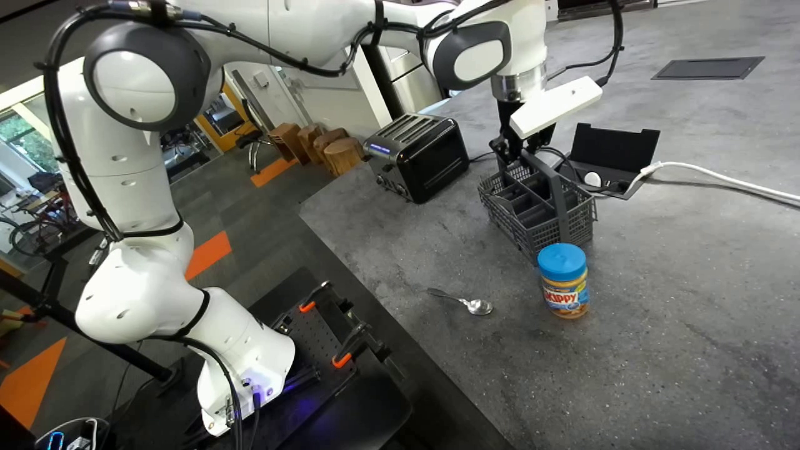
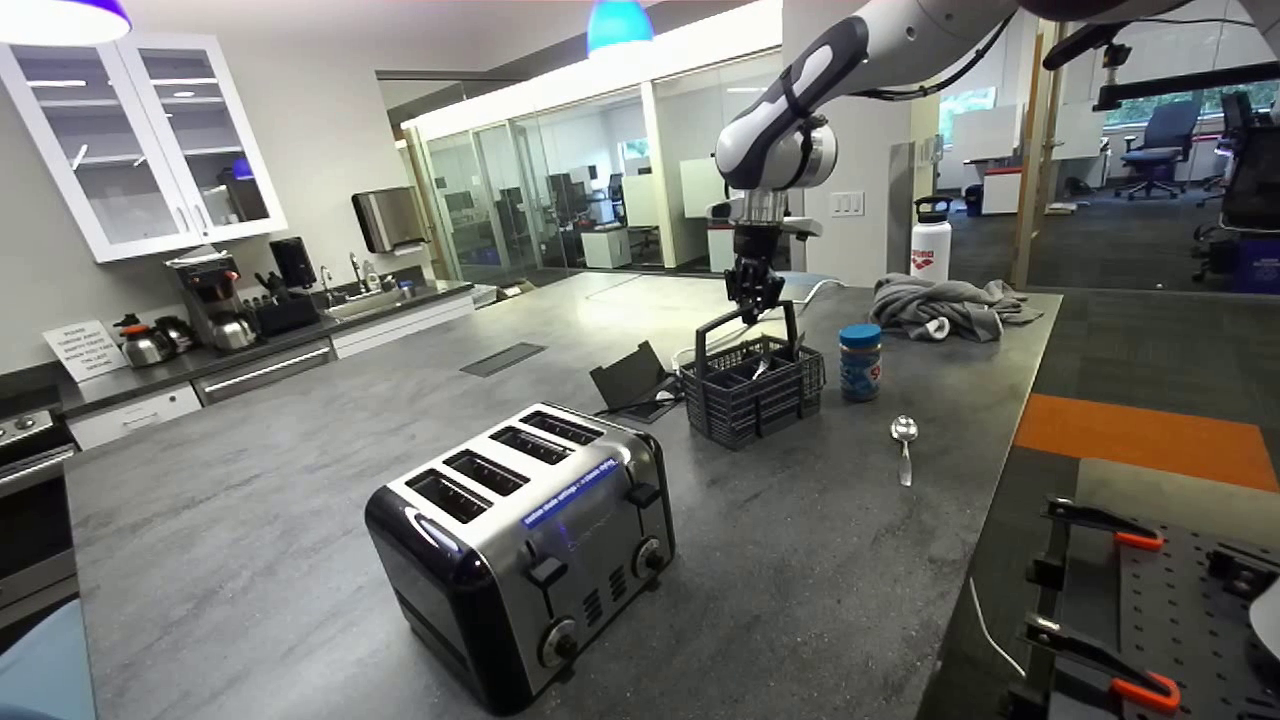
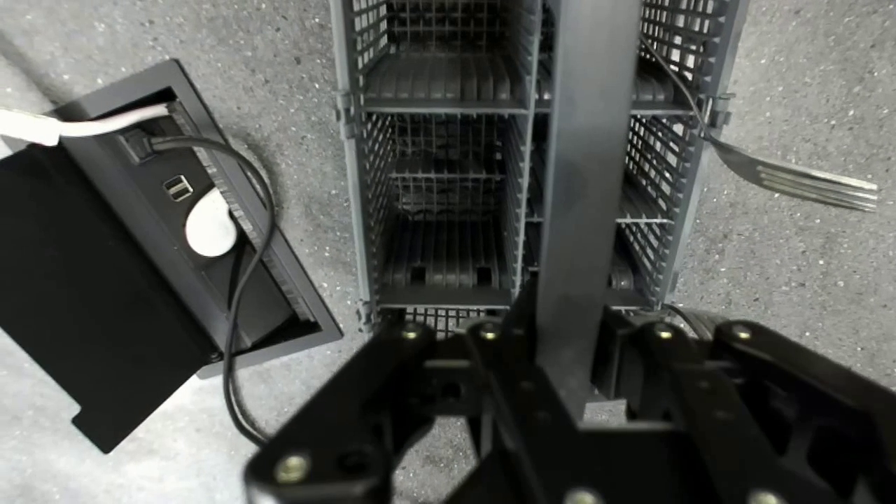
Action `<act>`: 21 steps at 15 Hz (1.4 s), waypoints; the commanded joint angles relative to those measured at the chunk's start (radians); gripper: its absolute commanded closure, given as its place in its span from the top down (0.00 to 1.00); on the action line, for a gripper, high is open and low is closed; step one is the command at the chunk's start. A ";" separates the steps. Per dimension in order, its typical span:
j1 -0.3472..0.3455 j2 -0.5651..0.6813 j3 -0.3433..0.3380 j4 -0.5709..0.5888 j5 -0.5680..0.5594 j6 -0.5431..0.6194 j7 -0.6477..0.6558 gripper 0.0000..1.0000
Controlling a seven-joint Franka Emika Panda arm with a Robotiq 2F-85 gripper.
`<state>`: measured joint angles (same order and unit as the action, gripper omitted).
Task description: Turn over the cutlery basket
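Gripping the cutlery basket [image 2: 732, 405] by its handle [image 3: 588, 168], the blurred end effector [image 3: 570, 318] hides part of the rim [image 3: 355, 182]

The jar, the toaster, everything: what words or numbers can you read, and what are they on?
"SKIPPY" on the blue-lidded jar.
"PLEASE THROW AWAY" on the white sign; lower lines too blurred.
"arena", maybe, on the white bottle.
Blue strip on the toaster: too small to be sure.
No readable numbers.
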<state>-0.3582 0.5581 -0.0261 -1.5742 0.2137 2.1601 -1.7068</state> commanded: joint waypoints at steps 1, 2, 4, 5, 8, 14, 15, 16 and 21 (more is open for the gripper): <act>-0.009 0.004 0.009 0.023 0.020 0.004 0.001 0.36; -0.009 -0.004 0.009 0.018 0.022 0.008 0.001 0.39; -0.009 -0.026 0.010 0.006 0.027 0.005 0.003 0.48; -0.008 -0.045 0.009 -0.003 0.029 0.000 0.007 0.55; 0.006 -0.119 -0.004 -0.048 0.023 0.005 0.052 0.77; 0.022 -0.339 -0.026 -0.167 0.054 -0.070 0.192 1.00; 0.024 -0.366 -0.031 -0.180 0.058 -0.089 0.215 1.00; 0.030 -0.393 -0.038 -0.194 0.059 -0.104 0.240 1.00; 0.067 -0.486 -0.078 -0.275 0.050 -0.100 0.353 1.00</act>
